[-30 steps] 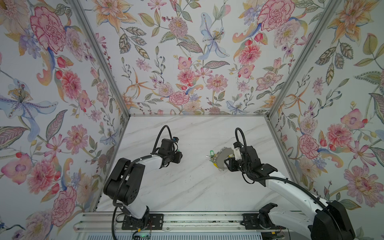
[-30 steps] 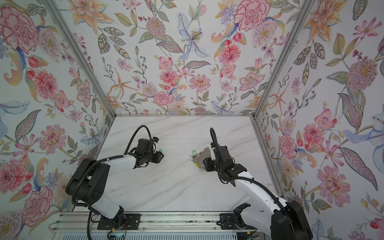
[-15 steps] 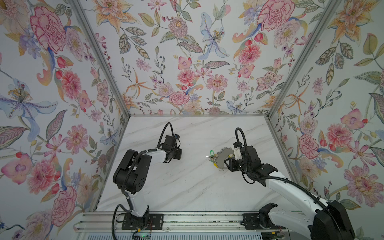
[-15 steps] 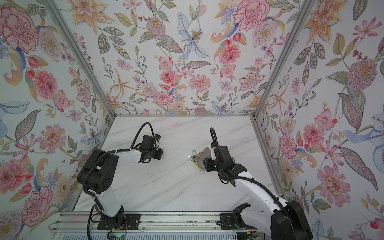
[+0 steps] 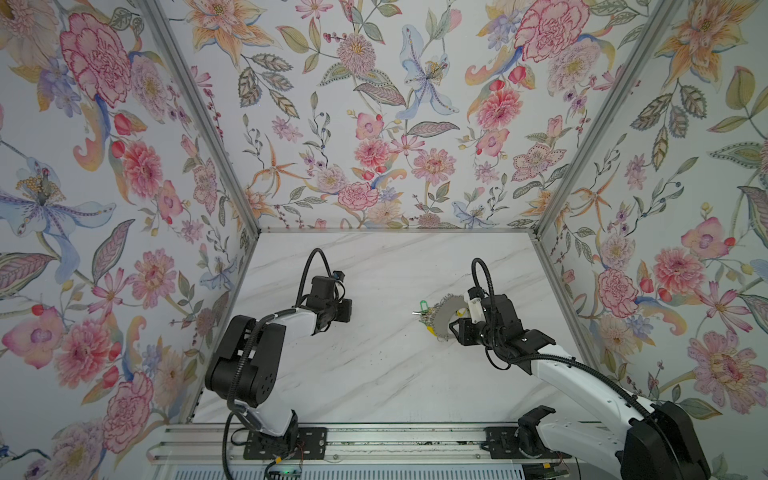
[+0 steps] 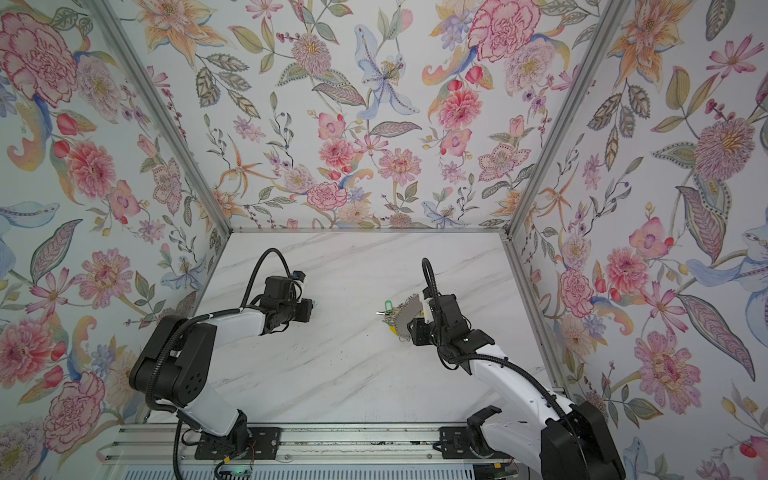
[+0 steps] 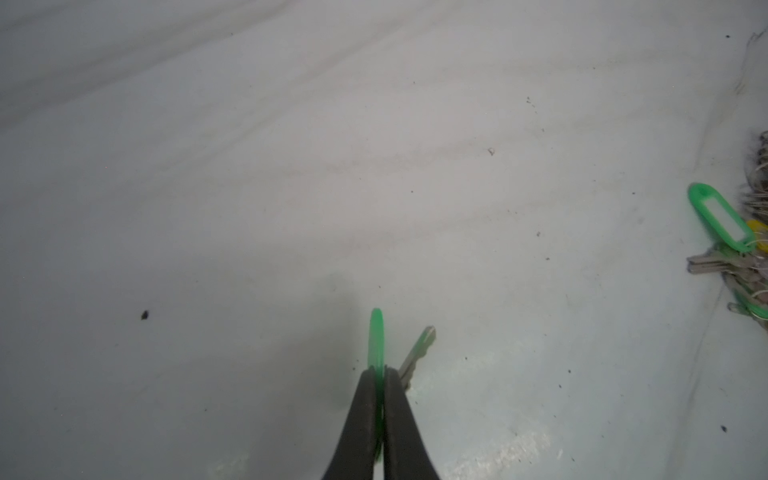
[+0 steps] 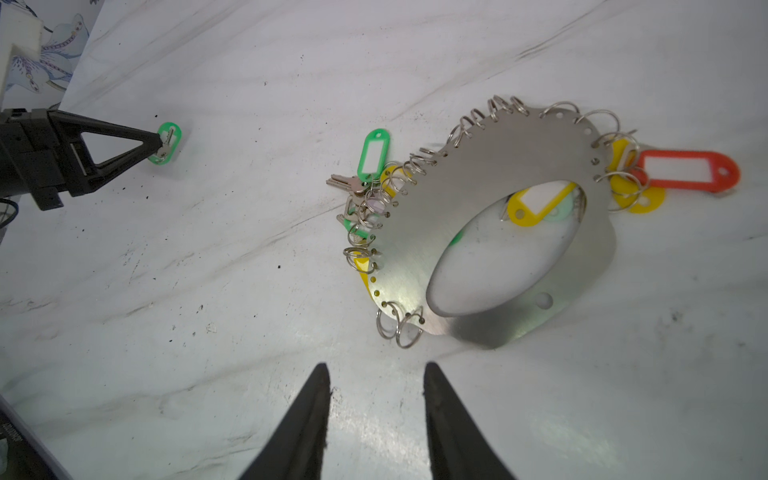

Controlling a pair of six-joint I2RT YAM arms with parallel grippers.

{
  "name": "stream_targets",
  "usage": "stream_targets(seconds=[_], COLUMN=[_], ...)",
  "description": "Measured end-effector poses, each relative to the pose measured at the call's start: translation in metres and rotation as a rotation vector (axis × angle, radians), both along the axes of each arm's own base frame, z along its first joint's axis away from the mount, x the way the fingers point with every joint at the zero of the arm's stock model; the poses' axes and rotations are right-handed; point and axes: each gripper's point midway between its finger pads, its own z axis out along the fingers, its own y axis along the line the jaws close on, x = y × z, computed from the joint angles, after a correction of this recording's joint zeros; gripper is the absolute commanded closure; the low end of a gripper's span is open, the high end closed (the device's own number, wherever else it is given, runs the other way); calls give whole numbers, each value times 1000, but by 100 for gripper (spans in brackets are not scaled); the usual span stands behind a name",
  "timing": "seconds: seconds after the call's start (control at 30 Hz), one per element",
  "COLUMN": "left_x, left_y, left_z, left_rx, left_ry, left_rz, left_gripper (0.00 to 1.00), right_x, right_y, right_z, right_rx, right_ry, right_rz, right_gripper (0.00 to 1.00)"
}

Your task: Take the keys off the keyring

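Observation:
The keyring (image 8: 478, 174), a flat grey metal hoop with wire rings along its rim, lies tilted on the marble table and shows in both top views (image 5: 442, 318) (image 6: 405, 318). Keys (image 8: 347, 183) hang on it with a green tag (image 8: 372, 154), a yellow tag (image 8: 536, 205) and a red-orange tag (image 8: 685, 171). My left gripper (image 7: 380, 372) is shut on a separate green tag (image 7: 376, 336) carrying one key (image 7: 417, 353), well left of the keyring and low over the table. My right gripper (image 8: 377, 365) stands open and empty, just short of the keyring's near rim.
The white marble table (image 5: 374, 374) is enclosed by floral walls at the back (image 5: 374, 124) and on both sides. A metal rail (image 5: 374, 449) runs along the front edge. In a top view the left gripper (image 6: 313, 306) sits left of centre.
The left jaws have closed on the loose green tag and its key. The left arm's elbow has swung a little leftward. The right arm and the keyring have stayed still.

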Motion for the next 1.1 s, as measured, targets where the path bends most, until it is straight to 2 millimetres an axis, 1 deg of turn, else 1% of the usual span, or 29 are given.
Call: stream_targets(seconds=[0.03,0.13,0.2,0.27,0.33,0.4,0.5,0.57,0.63,0.7,0.73,0.8,0.83,0.9,0.93,1.0,1.03,1.07,1.1], left_x=[0,3,5,4,-1,-7,-14,-16,-17,-20,-21,-26,-30,-37,-41,-49,-53,-56,-59], left_y=[3,20,26,29,35,43,58,68,80,91,97,109,116,129,135,146,151,156,161], left_z=[1,-3,-3,-3,-3,1,16,31,47,62,70,82,89,98,102,109,112,116,119], left_rx=[-39,-74,-71,-60,-39,-24,-1,10,21,33,41,61,74,92,101,126,141,157,173], left_ry=[-1,17,14,8,-1,-24,-93,-153,-224,-286,-322,-389,-426,-495,-528,-589,-617,-643,-671], left_rz=[8,53,73,87,110,135,185,221,265,308,335,388,416,479,509,553,577,598,621], left_gripper=[65,50,44,42,40,38,36,34,32,30,25,21,16,15,15,8,4,1,1], right_x=[0,0,0,0,-1,-1,1,3,6,11,14,19,23,29,33,38,40,41,43], right_y=[0,1,1,1,0,-3,-11,-19,-27,-37,-44,-59,-68,-85,-95,-110,-119,-128,-137], right_z=[1,1,1,1,-1,-3,-2,4,14,22,25,27,28,29,30,29,26,23,19], right_rx=[3,7,7,7,3,-9,-46,-72,-95,-119,-137,-175,-200,-238,-256,-288,-312,-331,-357], right_ry=[-2,-2,-1,-1,2,0,-21,-53,-103,-146,-164,-186,-196,-213,-231,-261,-273,-281,-291], right_rz=[0,3,4,4,2,-8,-37,-60,-88,-122,-147,-202,-237,-300,-335,-394,-425,-455,-488], right_gripper=[61,61,61,61,61,60,60,59,57,53,51,44,41,38,34,24,16,12,11])
